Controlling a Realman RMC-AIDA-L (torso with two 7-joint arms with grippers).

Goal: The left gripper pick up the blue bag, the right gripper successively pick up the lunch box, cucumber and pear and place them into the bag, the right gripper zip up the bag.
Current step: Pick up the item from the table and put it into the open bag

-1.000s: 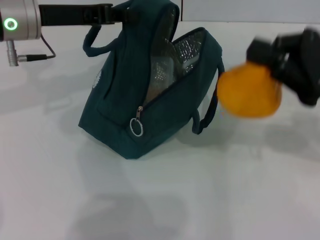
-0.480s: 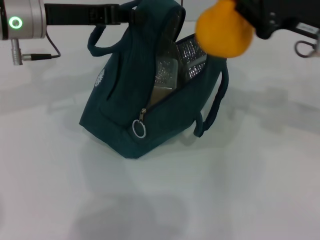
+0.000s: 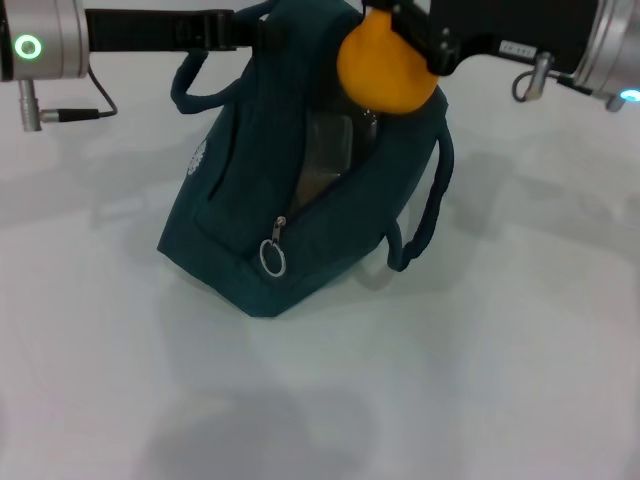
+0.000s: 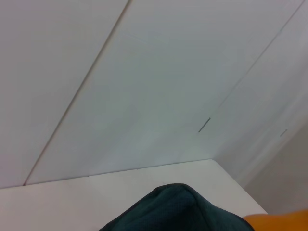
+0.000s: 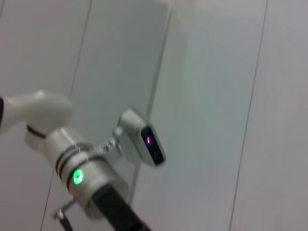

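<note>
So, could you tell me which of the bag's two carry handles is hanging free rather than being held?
The handle loop on the dark teal fabric bag nearest the right gripper droops loose. The other handle is held up at the left gripper.

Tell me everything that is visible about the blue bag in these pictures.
The blue bag is dark teal fabric and stands tilted on the white table. Its top is held up by the left gripper. The zipper is open, its ring pull hangs low on the front, and a silvery lining shows inside. One strap loops at the far left, another hangs on the right side. The right gripper holds the orange-yellow pear at the opening.
</note>
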